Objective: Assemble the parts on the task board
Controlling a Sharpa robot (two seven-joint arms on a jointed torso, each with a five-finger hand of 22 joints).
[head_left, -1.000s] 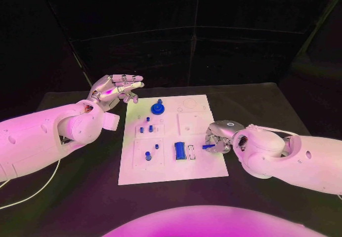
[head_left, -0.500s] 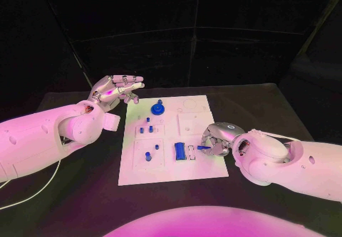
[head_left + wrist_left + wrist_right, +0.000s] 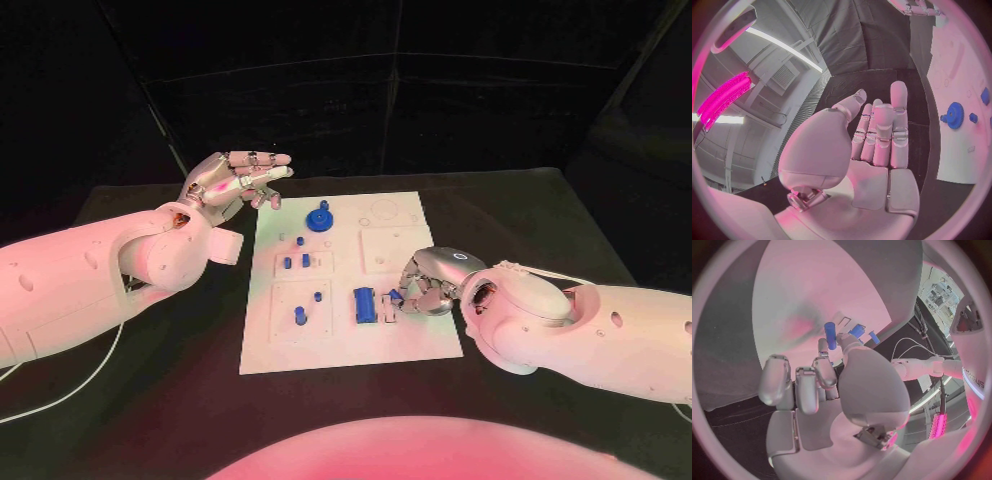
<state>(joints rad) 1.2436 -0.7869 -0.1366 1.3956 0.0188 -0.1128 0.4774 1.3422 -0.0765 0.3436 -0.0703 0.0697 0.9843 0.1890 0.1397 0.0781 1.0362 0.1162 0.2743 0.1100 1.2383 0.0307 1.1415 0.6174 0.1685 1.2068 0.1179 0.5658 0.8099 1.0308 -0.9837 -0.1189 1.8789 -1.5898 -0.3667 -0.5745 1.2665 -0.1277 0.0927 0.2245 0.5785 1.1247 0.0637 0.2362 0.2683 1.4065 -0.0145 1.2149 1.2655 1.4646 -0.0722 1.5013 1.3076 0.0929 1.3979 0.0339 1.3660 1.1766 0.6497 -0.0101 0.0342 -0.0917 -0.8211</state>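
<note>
Board: the white plate (image 3: 346, 345) lies in the middle of the black table (image 3: 534, 215), long side running away from me.
My left hand: my left hand (image 3: 228, 182) hangs in the air just off the board's far left corner. Its fingers (image 3: 898, 125) are stretched out, close together, and hold nothing.
My right hand: my right hand (image 3: 430, 285) is low over the board's right edge, near the front. I pinch a short blue peg (image 3: 830, 335) between my thumb and a finger; my other fingers are curled beside it.
Peg's place: the peg's tip is over the white board, just beside the blue block (image 3: 365, 304). I cannot tell whether it touches the board.
Gear: a blue gear (image 3: 319, 217) with a knob stands near the board's far end.
Small pegs: several blue pegs (image 3: 300, 316) stand in the left half of the board, well apart from my right hand.
</note>
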